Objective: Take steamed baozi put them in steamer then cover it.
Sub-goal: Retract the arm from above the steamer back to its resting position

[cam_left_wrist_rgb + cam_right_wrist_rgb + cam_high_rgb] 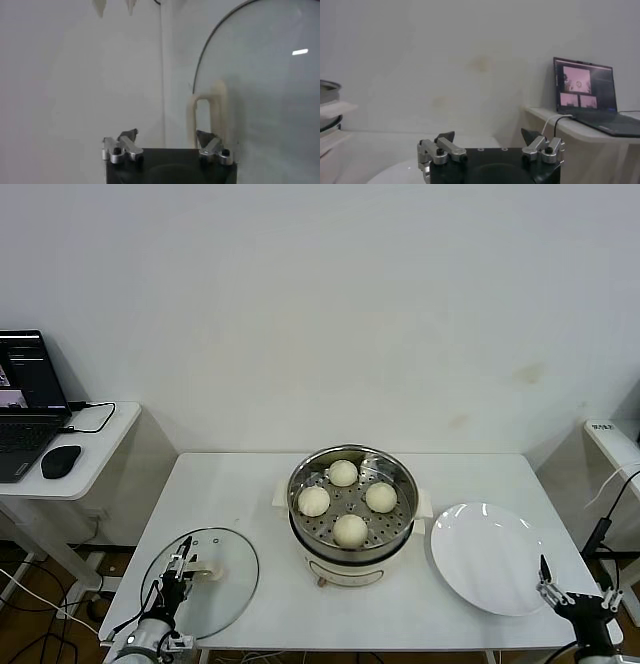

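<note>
Nearest the robot, the left gripper is sitting over the cover, one clear glass lid lying flat at the front-left corner of the white table. Its fingers are spread, one on each side of the cream handle, not pinching it. The right gripper is parked at the front-right edge with its fingers wide apart, right by the one white plate, holding nothing.

Mid-table, one steamer is standing uncovered, and four steamed baozi are resting on its perforated tray — one front, one back, one each side.

Farther off to the left, one side desk is carrying one open laptop and one black mouse. The text on the laptop screen is too small to read.
</note>
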Action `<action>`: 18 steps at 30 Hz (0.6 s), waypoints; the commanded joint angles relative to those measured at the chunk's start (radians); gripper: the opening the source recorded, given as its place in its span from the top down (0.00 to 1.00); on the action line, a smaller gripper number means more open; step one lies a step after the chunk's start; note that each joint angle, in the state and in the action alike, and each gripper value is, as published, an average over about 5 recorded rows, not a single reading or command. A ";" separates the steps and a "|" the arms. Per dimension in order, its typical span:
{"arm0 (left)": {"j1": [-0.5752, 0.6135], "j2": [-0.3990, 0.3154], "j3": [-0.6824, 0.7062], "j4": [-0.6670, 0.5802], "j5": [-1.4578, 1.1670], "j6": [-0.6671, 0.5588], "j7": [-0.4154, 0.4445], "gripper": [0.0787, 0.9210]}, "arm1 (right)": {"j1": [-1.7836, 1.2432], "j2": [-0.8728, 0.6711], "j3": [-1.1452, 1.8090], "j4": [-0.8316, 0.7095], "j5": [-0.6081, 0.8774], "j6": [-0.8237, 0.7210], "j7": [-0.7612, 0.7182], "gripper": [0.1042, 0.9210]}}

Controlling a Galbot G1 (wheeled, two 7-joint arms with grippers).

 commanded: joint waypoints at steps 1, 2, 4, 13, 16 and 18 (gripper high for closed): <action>-0.016 -0.002 -0.001 0.041 -0.001 -0.002 -0.008 0.44 | -0.001 0.000 -0.003 0.000 -0.001 0.001 0.000 0.12; -0.017 -0.003 -0.001 0.046 -0.001 -0.003 -0.012 0.48 | -0.001 0.001 -0.003 0.000 -0.001 0.001 0.000 0.12; -0.016 -0.006 -0.002 0.055 -0.001 -0.006 -0.021 0.54 | -0.001 0.002 -0.004 0.001 -0.002 0.001 0.000 0.12; -0.003 -0.015 -0.021 0.040 -0.013 -0.040 -0.120 0.85 | -0.002 0.003 -0.007 0.008 -0.007 0.002 0.000 0.12; 0.007 -0.015 -0.032 0.010 -0.017 -0.047 -0.159 0.91 | -0.003 0.004 -0.011 0.012 -0.010 0.002 0.000 0.12; 0.018 -0.011 -0.040 -0.018 -0.021 -0.043 -0.169 0.93 | -0.003 0.004 -0.014 0.016 -0.012 0.002 -0.001 0.12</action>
